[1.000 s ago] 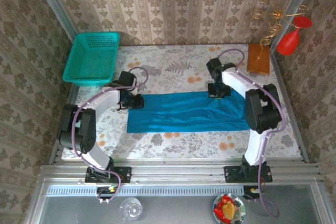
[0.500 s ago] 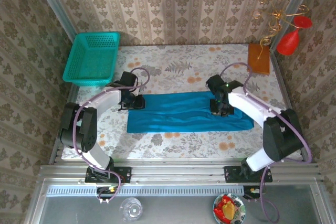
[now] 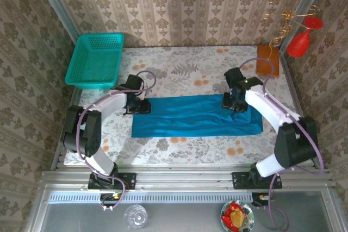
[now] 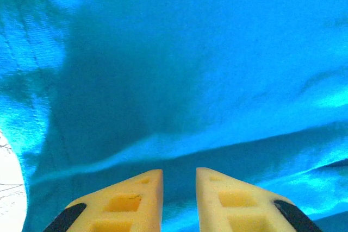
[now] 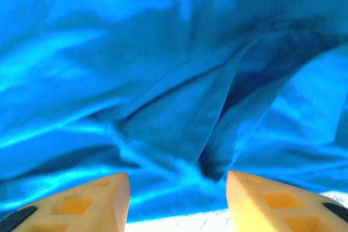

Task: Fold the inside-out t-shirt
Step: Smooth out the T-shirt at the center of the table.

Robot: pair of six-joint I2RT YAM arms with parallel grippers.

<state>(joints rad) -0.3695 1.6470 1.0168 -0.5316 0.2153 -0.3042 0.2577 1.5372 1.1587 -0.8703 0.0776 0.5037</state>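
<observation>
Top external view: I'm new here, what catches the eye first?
The blue-teal t-shirt lies as a long band across the floral table, the left end effector at its left end, the right end effector near its right. A teal mesh basket sits at the far left corner.

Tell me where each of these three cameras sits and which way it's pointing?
Top external: fixed above and behind the arms, looking down on the table; both arms show, left gripper and right gripper over the t-shirt.
Left wrist: on the left arm, looking along its yellow fingers onto blue cloth.
Right wrist: on the right arm, looking between its spread fingers onto creased cloth.
Shared: all three see the t-shirt.
</observation>
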